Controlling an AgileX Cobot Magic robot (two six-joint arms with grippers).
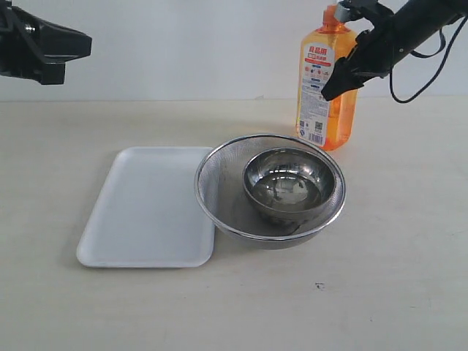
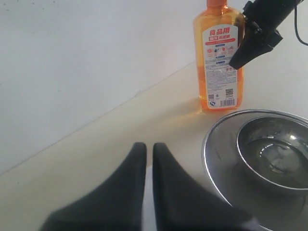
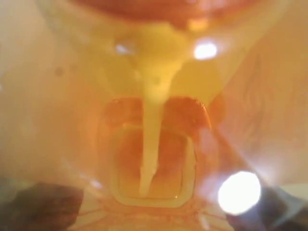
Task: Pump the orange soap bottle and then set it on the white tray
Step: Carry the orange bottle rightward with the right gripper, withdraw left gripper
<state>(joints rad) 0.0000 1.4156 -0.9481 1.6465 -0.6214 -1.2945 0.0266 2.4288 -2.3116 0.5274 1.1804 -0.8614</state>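
Note:
The orange soap bottle (image 1: 319,102) stands upright on the table at the back right, behind the strainer. My right gripper (image 1: 340,75) comes down from the upper right and straddles its upper body. One dark finger lies against the labelled front face, and the other is hidden behind. The right wrist view is filled by the bottle (image 3: 154,96) from very close, with blurred fingers (image 3: 38,207) at the edges. The white tray (image 1: 146,205) lies flat at the front left with nothing on it. My left gripper (image 1: 77,45) hangs shut high at the far left, well away from the bottle (image 2: 219,62).
A round steel mesh strainer (image 1: 219,157) holding a metal bowl (image 1: 292,183) sits right of the tray, touching its right edge, just in front of the bottle. A white wall runs along the far edge of the table.

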